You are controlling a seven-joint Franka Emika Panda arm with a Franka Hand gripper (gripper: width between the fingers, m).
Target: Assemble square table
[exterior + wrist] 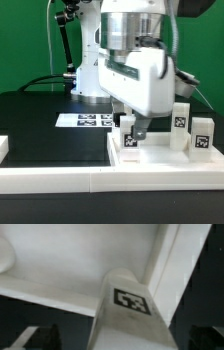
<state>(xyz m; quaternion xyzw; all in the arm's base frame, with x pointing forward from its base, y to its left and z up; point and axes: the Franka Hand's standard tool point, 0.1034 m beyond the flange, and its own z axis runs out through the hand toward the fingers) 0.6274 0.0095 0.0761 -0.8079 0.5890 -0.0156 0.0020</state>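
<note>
the white arm reaches down over the near part of the black surface. its fingers descend onto a white tagged leg that stands upright on the square table top. in the exterior view the dark fingers flank this leg closely, one on each side, with the leg between them; whether the pads actually press on the leg cannot be told from this view.

the square table top lies flat on the surface toward the exterior view's right, close to the long white rail that edges the near side of the surface. three more legs stand on or behind the top: one upright leg to the exterior view's right of the arm, a second leg further right, and a partly hidden leg just beside the fingers on the exterior view's left.

the marker board lies flat on the surface, behind the top and toward the exterior view's left.

in the wrist view, the held-position leg fills the middle, its black-and-white tag facing the camera. behind it the raised rim and floor of the table top are visible. the fingers themselves are blurred at the frame edge and cannot be resolved here.
</note>
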